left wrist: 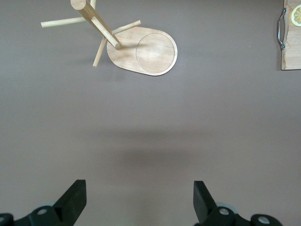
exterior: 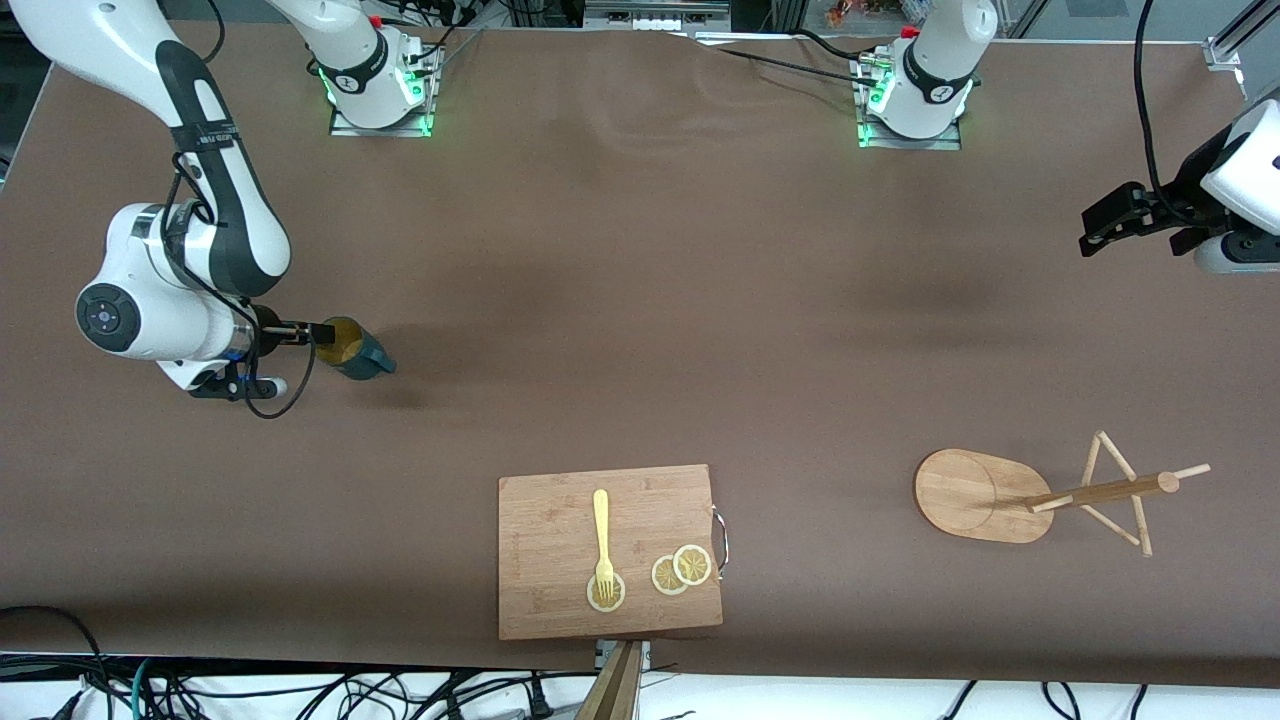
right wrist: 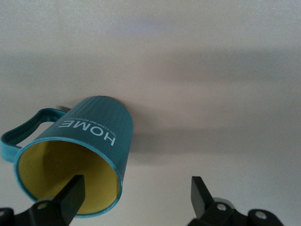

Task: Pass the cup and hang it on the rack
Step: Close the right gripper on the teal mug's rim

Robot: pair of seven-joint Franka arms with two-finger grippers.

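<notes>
From the front, my nearest item is the cutting board [exterior: 560,520], carrying a fork [exterior: 602,535] and lemon slices [exterior: 682,570]; the rack [exterior: 985,495] stands toward the left arm's end. Left wrist view: left gripper [left wrist: 140,197] released over bare table, waiting. Right wrist view: right gripper [right wrist: 136,197] spread, one finger inside the empty cup [right wrist: 77,160], likely ready to pinch its wall.

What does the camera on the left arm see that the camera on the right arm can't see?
Only the left wrist view shows the light bamboo mug rack with its oval base, a corner of the rectangular wooden cutting board and the open left gripper. Only the right wrist view shows the dark teal cup with a yellow inside, with one finger of the open right gripper inside its rim. Both show the bare brown table.
</notes>
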